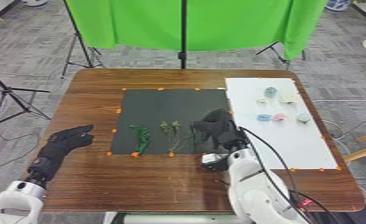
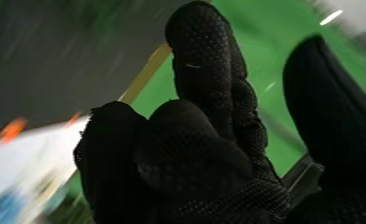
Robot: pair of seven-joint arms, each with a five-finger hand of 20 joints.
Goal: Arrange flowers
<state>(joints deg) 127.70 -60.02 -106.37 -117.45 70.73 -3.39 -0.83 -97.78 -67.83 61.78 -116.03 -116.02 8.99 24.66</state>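
Your green stems (image 1: 172, 136) lie on the black mat (image 1: 157, 107), toward its near edge, with one leafy green piece (image 1: 141, 140) to their left. The flower heads (image 1: 279, 118) sit spread over the far half of the white sheet (image 1: 302, 145), right of the mat: blue, pink and pale ones. Your right hand (image 1: 218, 128) is over the mat's right edge, fingers loosely extended, thumb apart, with nothing visible in its hold. It hides part of the mat, and its arm and cable cut across the sheet's near left part. Your left hand (image 1: 66, 142) is left of the mat, fingers loosely open and empty. Orange tape (image 1: 161, 89) marks the mat's edges on the brown surface (image 1: 162, 190). Behind it hangs a green cloth (image 1: 135, 25).
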